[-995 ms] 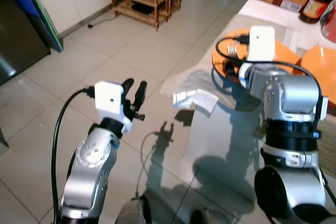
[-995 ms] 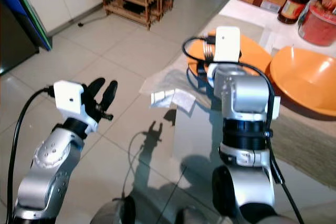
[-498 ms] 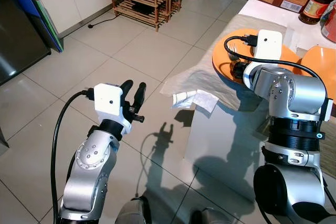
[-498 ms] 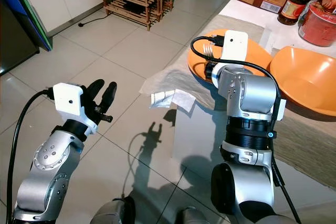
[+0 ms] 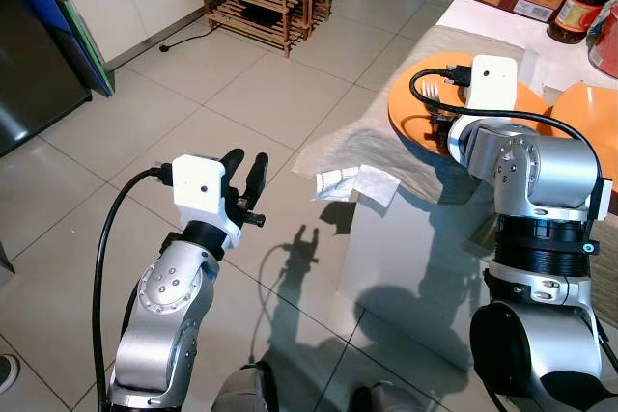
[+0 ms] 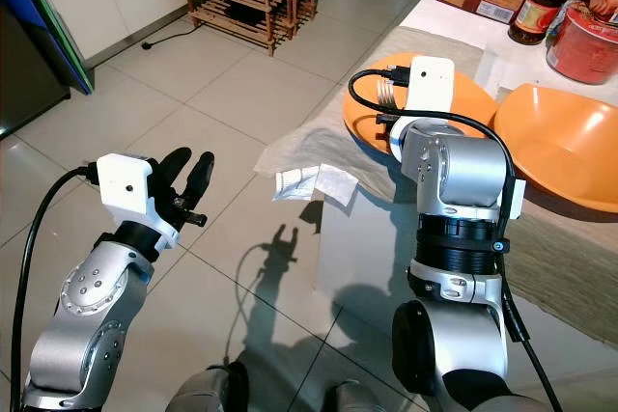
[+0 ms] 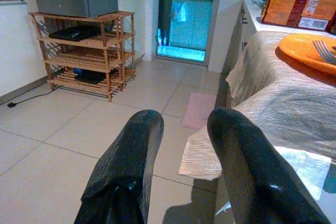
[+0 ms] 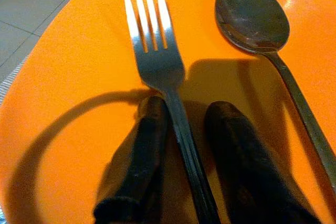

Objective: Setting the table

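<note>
fork [image 8: 163, 72] lies on orange plate [image 8: 68, 51] beside spoon [image 8: 257, 19] (tines forward) | right gripper [image 8: 184, 129] straddles fork handle, fingers narrowly apart | left gripper [image 7: 184, 145] narrowly open, empty, above floor tiles [image 5: 145, 132]

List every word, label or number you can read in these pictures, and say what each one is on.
None can be read.
Orange bag: white barcode label, print too small to read.
Jar with red lid: label blurred.
Red tub: no legible text.
Plate, fork, spoon: no markings visible.
</note>
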